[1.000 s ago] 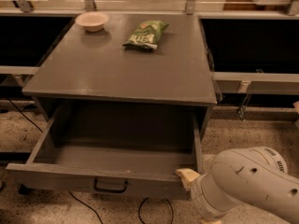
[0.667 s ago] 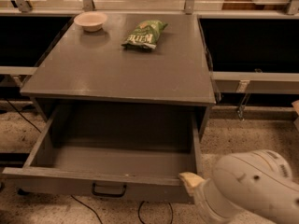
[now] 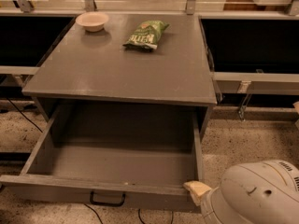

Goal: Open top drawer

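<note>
The top drawer [image 3: 70, 190] of the grey cabinet stands pulled far out toward me, with its plain grey inside [image 3: 121, 164] bare. Its small black bar handle [image 3: 107, 200] sits at the centre of the front, near the bottom edge of the view. My gripper [image 3: 196, 189] shows only as a cream-coloured tip at the drawer's front right corner, touching or just beside the front panel. The white rounded arm [image 3: 254, 195] behind it fills the bottom right corner and hides the rest of the gripper. No lower drawers are in view.
On the grey cabinet top [image 3: 126, 69] a pale bowl [image 3: 92, 21] sits at the back left and a green chip bag [image 3: 145, 34] at the back middle. Dark shelves with metal rails [image 3: 254, 78] flank the cabinet. Black cables [image 3: 23, 115] lie on the speckled floor.
The drawer has come out a little further toward me. The arm and the cream tip have moved down and right with the drawer's front corner.
</note>
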Controlling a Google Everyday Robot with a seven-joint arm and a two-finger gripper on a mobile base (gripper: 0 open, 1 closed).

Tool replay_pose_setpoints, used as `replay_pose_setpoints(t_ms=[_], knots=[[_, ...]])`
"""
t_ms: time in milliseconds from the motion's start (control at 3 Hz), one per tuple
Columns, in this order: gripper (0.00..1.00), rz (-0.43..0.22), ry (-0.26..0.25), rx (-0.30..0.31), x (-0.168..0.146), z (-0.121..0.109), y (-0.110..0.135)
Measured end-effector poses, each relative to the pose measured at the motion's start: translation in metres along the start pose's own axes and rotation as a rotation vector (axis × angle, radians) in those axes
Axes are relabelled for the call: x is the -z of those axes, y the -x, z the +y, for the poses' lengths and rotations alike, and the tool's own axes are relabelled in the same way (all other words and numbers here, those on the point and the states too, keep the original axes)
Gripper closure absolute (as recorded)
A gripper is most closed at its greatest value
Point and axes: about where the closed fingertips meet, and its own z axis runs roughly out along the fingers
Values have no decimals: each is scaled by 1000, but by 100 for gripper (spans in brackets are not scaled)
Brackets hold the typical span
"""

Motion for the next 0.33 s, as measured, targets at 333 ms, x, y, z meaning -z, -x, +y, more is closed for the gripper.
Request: replay_pose_setpoints(t_ms=[333], knots=[[0, 0, 0, 0, 0, 0, 0]])
